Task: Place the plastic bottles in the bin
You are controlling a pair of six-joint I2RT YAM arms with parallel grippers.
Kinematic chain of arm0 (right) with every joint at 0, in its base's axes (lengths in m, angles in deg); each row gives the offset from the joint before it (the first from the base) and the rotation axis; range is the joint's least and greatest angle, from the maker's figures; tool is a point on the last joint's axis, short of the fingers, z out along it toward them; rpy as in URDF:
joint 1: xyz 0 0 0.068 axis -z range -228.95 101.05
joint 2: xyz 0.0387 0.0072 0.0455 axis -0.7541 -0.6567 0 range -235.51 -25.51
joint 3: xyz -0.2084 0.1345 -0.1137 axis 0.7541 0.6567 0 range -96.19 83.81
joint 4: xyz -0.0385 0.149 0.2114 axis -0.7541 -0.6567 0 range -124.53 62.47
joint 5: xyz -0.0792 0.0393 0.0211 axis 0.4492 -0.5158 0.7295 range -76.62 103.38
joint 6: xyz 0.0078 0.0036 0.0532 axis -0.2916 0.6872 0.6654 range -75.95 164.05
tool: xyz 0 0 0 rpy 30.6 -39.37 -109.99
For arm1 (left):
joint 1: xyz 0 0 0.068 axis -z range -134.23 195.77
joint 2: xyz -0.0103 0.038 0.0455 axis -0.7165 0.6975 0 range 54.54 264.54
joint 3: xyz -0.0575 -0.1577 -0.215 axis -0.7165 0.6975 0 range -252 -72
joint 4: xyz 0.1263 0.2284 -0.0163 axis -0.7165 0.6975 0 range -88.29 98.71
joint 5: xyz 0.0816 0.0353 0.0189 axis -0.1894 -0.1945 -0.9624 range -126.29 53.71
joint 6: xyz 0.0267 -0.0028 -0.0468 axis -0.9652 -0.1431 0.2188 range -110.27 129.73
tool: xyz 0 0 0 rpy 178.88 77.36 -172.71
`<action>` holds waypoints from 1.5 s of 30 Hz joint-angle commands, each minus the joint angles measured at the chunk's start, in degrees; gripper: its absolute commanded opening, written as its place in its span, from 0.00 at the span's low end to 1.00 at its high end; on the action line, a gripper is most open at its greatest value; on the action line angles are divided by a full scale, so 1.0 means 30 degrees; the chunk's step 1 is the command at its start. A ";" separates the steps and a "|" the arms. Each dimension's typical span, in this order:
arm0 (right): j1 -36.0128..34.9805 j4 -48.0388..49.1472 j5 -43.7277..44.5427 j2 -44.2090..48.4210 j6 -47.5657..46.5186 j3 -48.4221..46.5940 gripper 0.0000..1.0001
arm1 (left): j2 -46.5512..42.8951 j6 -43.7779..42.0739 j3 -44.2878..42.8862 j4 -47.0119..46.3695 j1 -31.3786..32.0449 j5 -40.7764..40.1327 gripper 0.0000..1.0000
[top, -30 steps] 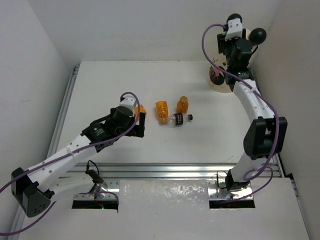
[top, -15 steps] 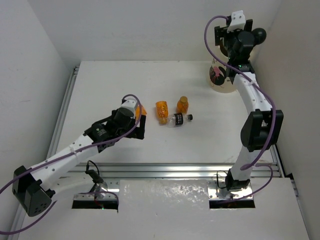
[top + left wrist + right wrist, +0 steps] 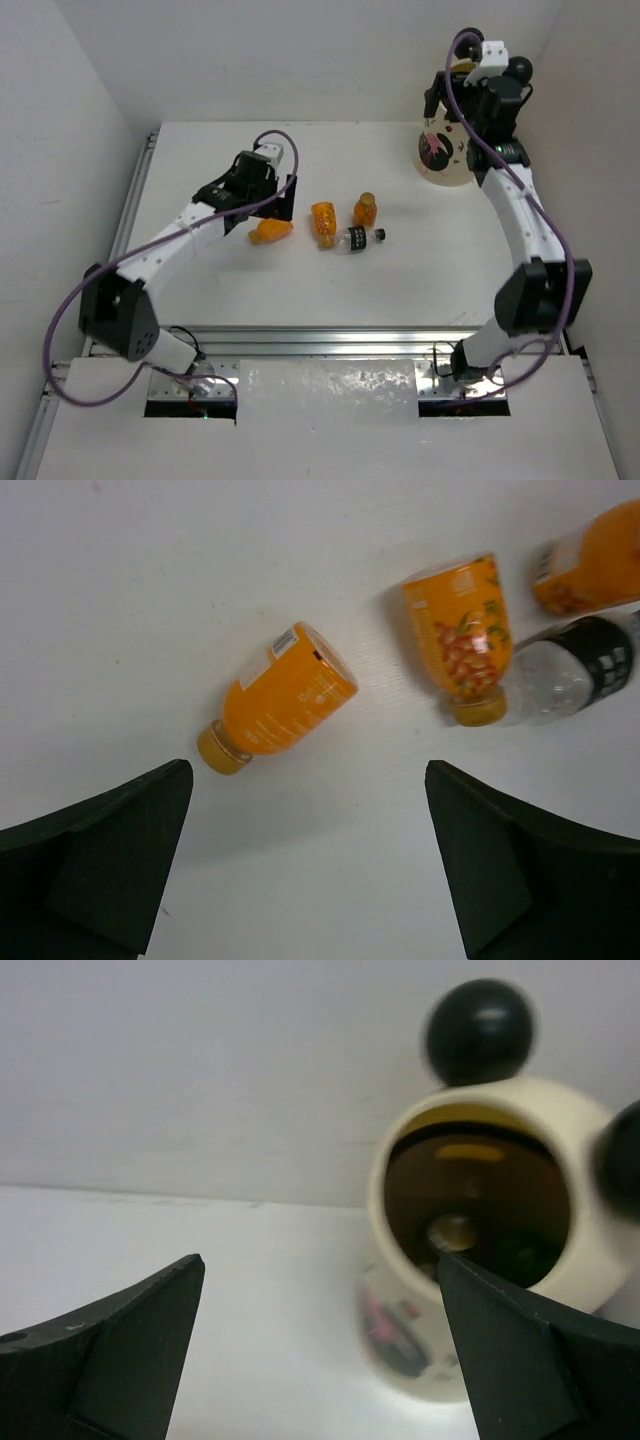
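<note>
Four plastic bottles (image 3: 324, 222) lie on the white desk (image 3: 200, 150) near its middle, and the bin (image 3: 455, 1375) stands at the far right corner. Left tool (image 3: 308, 780) hangs wide and empty over the nearest orange bottle (image 3: 283, 702), which lies on its side, slanting across the gap between the jaws. To take it well, I judge the tool should turn until it closes across the round body rather than cap to base, then sink low before closing, since a smooth cylinder may roll or squirt out of a high pinch. A second orange bottle (image 3: 462, 640), a third orange bottle (image 3: 590, 560) and a clear black-labelled bottle (image 3: 575, 670) bunch together, apart from the first, so there is room. Right tool (image 3: 320, 1260) is spread wide, holding nothing, facing the bin's round mouth, where something green and a pale cap show dimly inside. Bottles look like glossy thin plastic with printed labels. Matte cream and cylindrical, the bin carries black ball ears (image 3: 478, 1030) and a pink-and-black picture
</note>
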 commanded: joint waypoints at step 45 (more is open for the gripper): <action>-0.5506 0.6517 -1.2826 1.1150 1.3946 1.3436 0.99 | -0.1874 -0.1947 0.0629 -0.7478 0.0401 2.1085 0.00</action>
